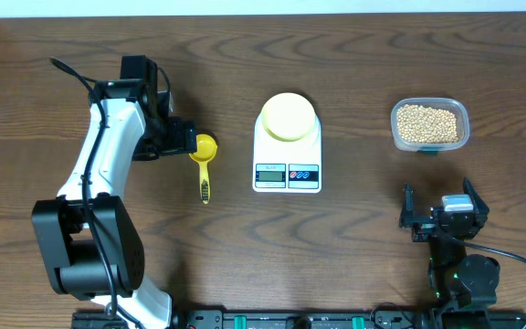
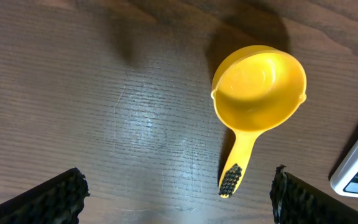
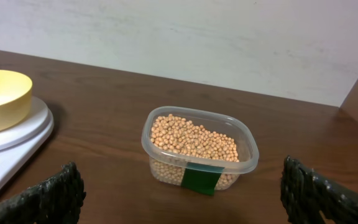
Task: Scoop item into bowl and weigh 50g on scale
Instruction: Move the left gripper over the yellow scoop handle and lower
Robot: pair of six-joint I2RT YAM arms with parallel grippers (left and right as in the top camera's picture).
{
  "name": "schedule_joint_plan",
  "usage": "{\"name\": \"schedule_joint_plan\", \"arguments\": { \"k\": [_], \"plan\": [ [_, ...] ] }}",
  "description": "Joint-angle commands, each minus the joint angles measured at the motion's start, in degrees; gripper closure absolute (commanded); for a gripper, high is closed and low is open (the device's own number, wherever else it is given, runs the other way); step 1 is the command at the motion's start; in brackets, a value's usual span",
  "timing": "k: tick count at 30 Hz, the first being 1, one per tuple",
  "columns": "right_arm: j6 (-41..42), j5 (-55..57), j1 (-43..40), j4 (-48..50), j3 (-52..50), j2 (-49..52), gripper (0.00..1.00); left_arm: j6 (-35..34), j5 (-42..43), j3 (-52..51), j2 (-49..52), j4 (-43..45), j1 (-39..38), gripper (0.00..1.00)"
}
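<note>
Left hand (image 2: 179, 198) released beside yellow scoop (image 2: 258, 87); right hand (image 1: 437, 196) spread wide. Beans (image 3: 194, 140) small, round, tan, in clear tub (image 3: 145, 135).

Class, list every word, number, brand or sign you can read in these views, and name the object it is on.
No readable text in any view.
Scale: print by its display and buttons, too small to read; no digits can be made out.
Green label on the clear tub: blank as seen.
Yellow scoop: dark patterned handle tip, no letters legible.
</note>
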Motion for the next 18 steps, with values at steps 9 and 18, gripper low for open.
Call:
{"name": "schedule_joint_plan", "arguments": {
  "k": [9,18],
  "plan": [
    [-0.8,-0.1,-0.3,-0.2,-0.1,-0.1,0.01,1.2,0.3,0.2,0.5,1.1,0.2,0.04],
    [-0.8,-0.1,-0.3,-0.2,-0.1,-0.1,0.01,1.2,0.3,0.2,0.6,1.6,0.2,0.04]
  ]
}}
